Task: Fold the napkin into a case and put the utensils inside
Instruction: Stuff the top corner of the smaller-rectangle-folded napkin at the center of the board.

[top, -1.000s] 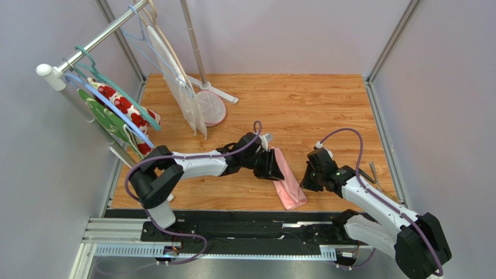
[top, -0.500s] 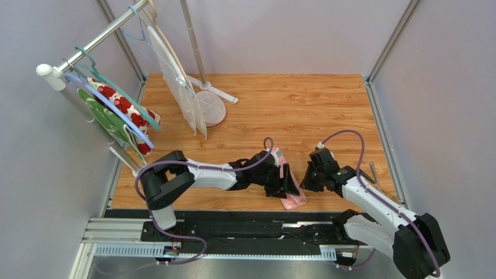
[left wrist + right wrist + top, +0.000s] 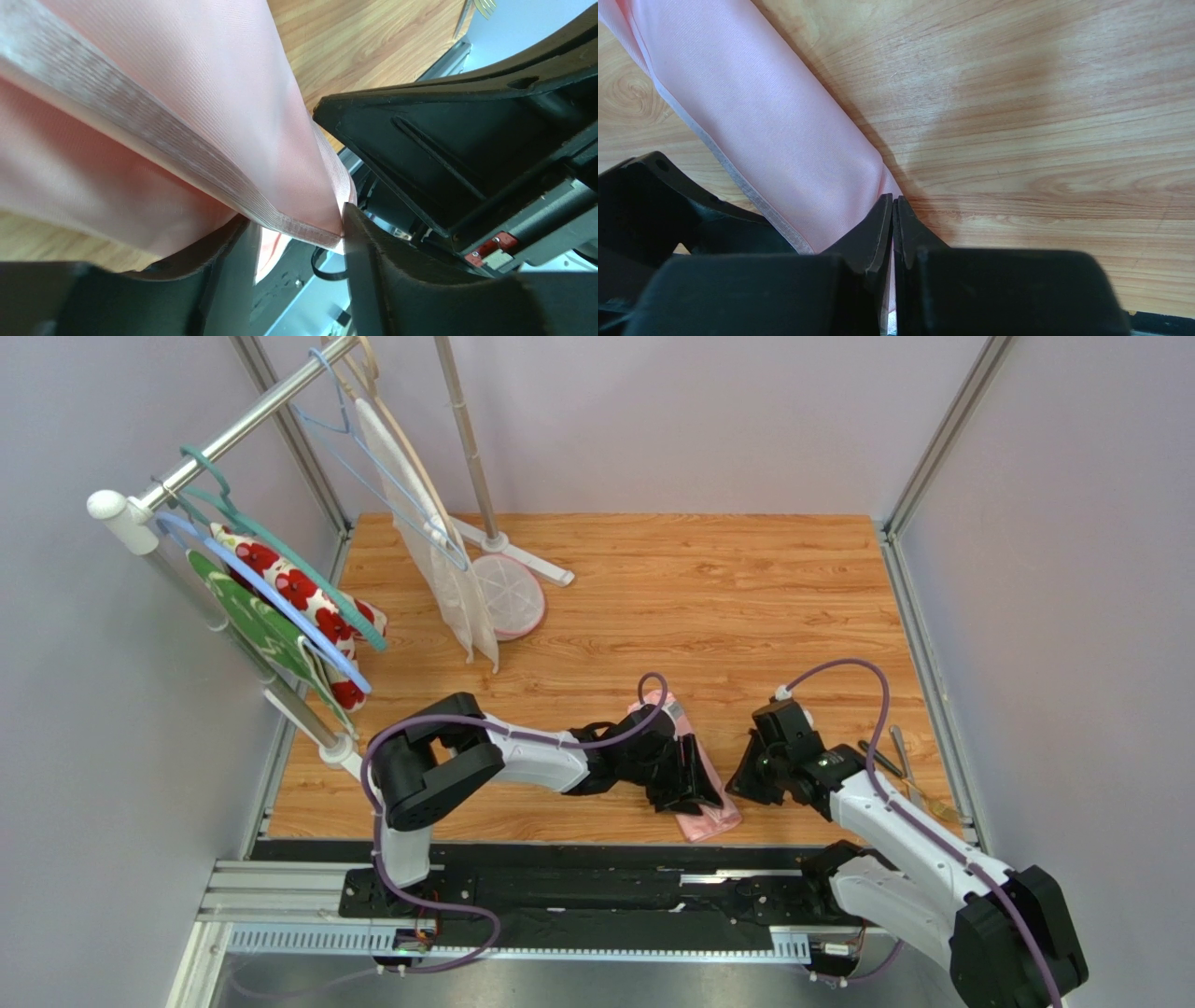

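on the wood table [image 3: 786,602], left gripper [image 3: 295,241] is closing on the thin, probably limp napkin [image 3: 780,119], and right gripper is shut at its edge.

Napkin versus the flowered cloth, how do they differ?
The napkin is plain pink; the flowered cloth is white with red flowers. The napkin lies folded narrow on the table; the flowered cloth hangs on the rack. Both are thin fabric.
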